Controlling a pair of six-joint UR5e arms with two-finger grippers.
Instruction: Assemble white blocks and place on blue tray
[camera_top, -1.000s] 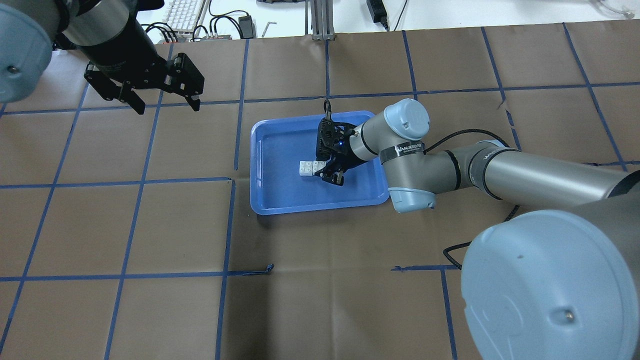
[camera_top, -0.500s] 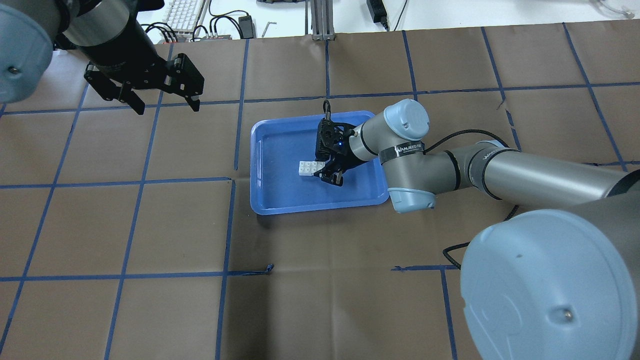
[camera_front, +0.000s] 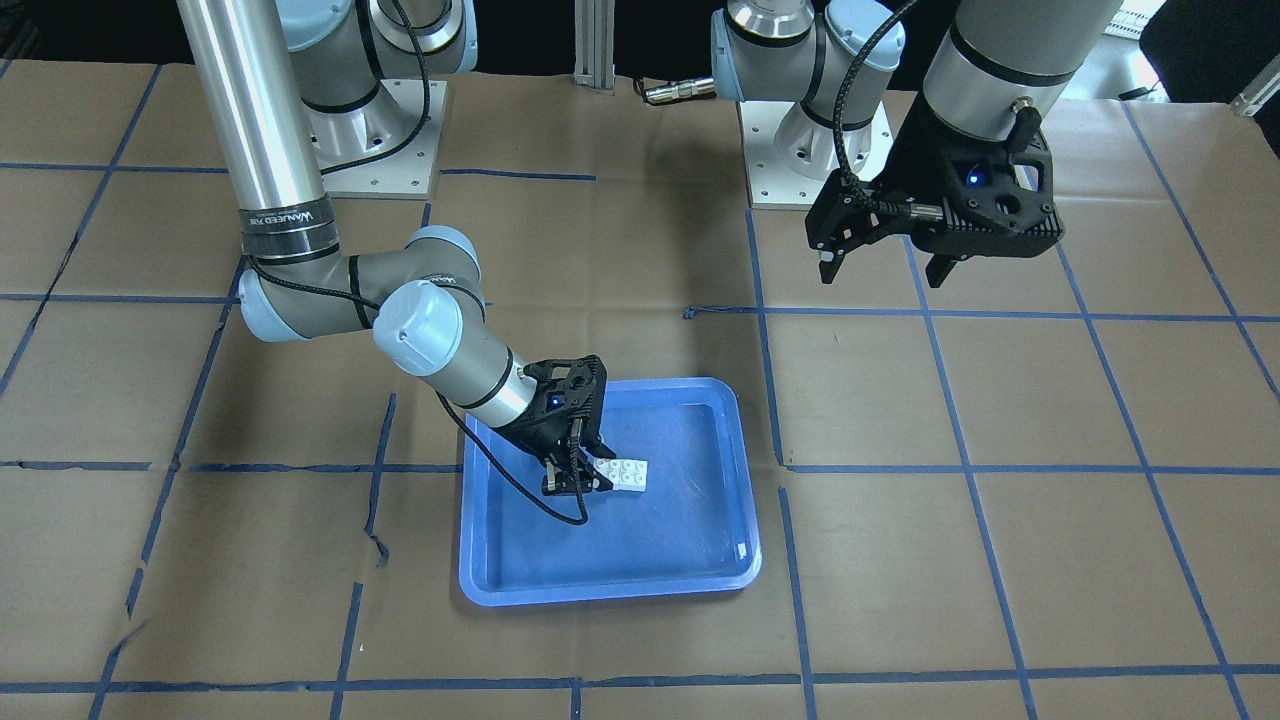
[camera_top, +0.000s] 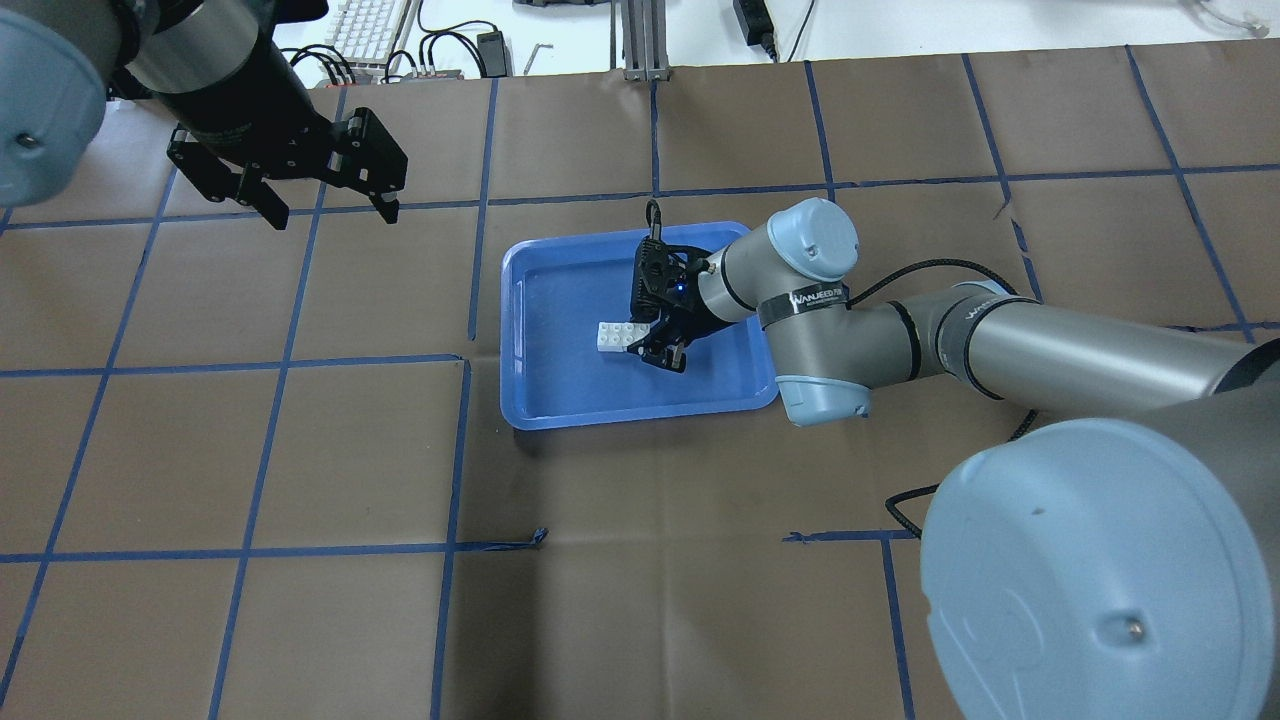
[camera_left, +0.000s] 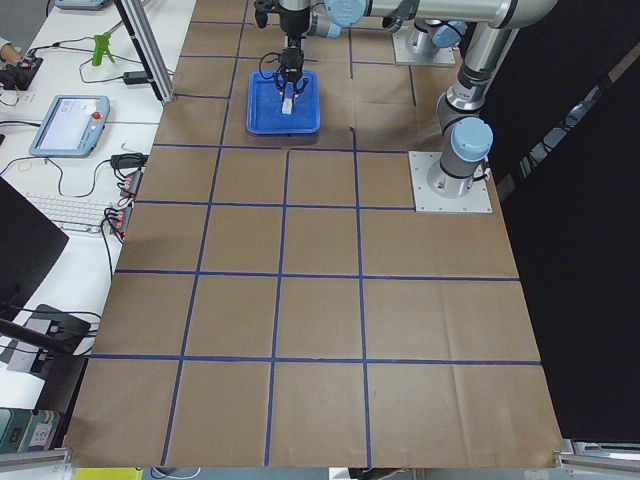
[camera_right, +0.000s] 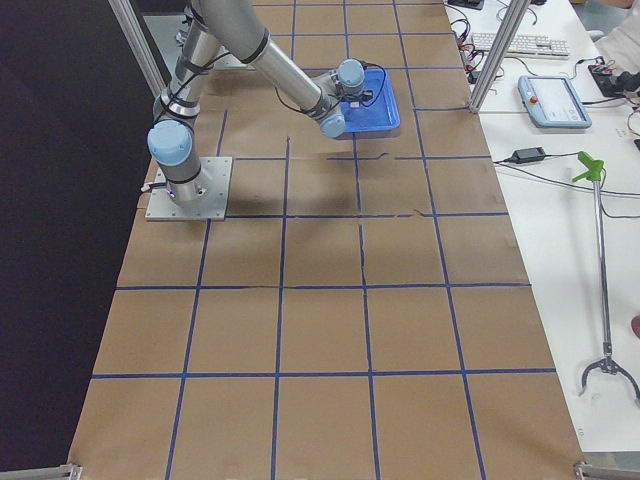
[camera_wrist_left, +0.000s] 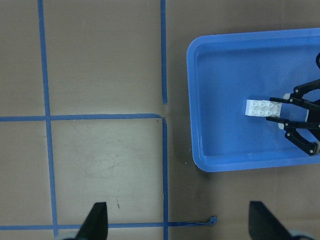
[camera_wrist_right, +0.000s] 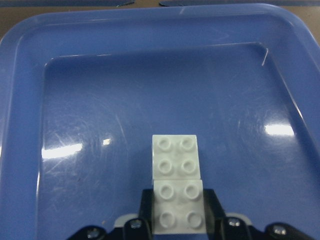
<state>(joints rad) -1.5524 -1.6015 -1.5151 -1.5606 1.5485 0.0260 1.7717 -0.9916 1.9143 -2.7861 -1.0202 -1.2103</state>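
While right gripper (camera_top: 660, 352) is pinching joined white blocks (camera_top: 614, 336) on blue tray (camera_top: 600, 420), left gripper (camera_top: 333, 213) is idling wide; just release remaining imo.

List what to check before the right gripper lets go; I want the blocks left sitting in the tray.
1. The white blocks are over the floor of the blue tray, away from its rim: ok.
2. The right gripper is shut on the white blocks' near end: ok.
3. Blocks actually joined: cannot tell; they lie end to end, all eight studs showing.
4. Blocks resting on the tray floor: cannot tell.
5. The left gripper is open and away from the tray: ok.
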